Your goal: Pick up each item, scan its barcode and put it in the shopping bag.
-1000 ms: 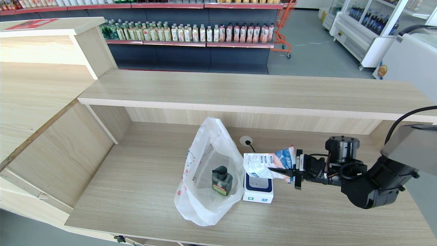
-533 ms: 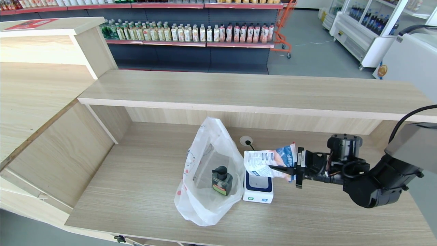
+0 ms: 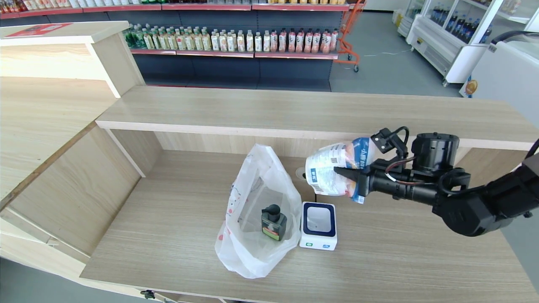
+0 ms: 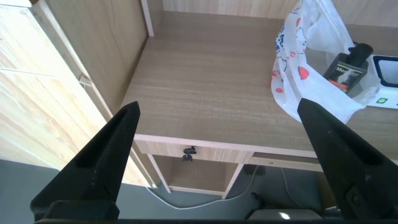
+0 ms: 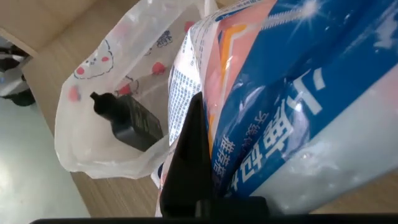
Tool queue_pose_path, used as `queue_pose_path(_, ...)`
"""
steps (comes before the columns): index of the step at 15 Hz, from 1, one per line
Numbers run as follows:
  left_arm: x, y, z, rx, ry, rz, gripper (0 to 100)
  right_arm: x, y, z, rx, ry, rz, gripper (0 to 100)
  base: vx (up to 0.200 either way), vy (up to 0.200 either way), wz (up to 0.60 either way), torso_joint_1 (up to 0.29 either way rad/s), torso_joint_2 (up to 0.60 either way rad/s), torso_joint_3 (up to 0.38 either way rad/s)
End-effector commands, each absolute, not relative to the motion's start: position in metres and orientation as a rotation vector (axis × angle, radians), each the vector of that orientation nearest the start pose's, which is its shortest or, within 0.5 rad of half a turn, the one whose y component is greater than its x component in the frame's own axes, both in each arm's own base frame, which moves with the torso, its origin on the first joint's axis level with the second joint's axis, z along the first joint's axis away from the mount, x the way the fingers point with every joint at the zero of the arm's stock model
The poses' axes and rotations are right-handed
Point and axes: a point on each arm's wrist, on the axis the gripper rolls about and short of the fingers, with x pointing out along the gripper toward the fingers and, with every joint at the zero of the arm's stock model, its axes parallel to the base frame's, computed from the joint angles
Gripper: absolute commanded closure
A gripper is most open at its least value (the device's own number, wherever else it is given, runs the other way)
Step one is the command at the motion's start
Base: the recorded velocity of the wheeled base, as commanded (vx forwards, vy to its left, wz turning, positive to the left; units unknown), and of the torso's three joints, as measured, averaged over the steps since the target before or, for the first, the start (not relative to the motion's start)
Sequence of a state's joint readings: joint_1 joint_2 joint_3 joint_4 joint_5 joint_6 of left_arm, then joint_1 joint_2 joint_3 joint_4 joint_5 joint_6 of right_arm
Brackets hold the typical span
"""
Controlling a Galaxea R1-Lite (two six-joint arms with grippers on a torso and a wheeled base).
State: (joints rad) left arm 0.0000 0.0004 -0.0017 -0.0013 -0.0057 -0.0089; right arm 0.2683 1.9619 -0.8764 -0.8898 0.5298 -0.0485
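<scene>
your right end effector (image 3: pixel 338 171) grasping pouch (image 3: pixel 324 179) | bag (image 3: pixel 242 198) lies left, lower | pouch axis left-right | steer left

Soft packet (image 3: pixel 337 170) in the air, scanner (image 3: pixel 318 225) and shopping bag (image 3: pixel 236 242) on the counter (image 3: pixel 168 235) below.
Blue, white and orange packet, white printed side toward the head view, tilted, pinched at one end by the right gripper (image 3: pixel 343 173), above and behind the scanner, right of the bag's top. White box scanner, dark-framed window facing up, flat on the counter just beside the bag. Translucent white bag with red spots, standing open, dark pump bottle (image 3: pixel 273 222) upright inside.
</scene>
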Motion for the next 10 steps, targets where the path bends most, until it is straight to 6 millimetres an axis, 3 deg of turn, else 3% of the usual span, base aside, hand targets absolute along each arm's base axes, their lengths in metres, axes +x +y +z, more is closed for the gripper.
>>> queue_pose_path(1, -0.023, 0.0, 0.076, -0.009, -0.003, -0.006, 0, 0.359, 0.158, 0.137, 0.085, 0.276, 0.854, 100, 0.0, 0.0, 0.0, 0.0, 0.0, 0.0)
queue_pose_path(4, -0.023, 0.0, 0.076, -0.009, -0.003, -0.006, 0, 0.368, 0.185, 0.109, 0.104, 0.361, 0.896, 100, 0.0, 0.0, 0.0, 0.0, 0.0, 0.0)
queue_pose_path(7, -0.023, 0.0, 0.076, -0.009, -0.003, -0.006, 0, 0.378, 0.193, 0.088, 0.094, 0.395, 0.908, 100, 0.0, 0.0, 0.0, 0.0, 0.0, 0.0)
queue_pose_path(10, -0.023, 0.0, 0.076, -0.009, -0.003, -0.006, 0, 0.391, 0.205, 0.067, -0.024, 0.361, 0.943, 100, 0.0, 0.0, 0.0, 0.0, 0.0, 0.0)
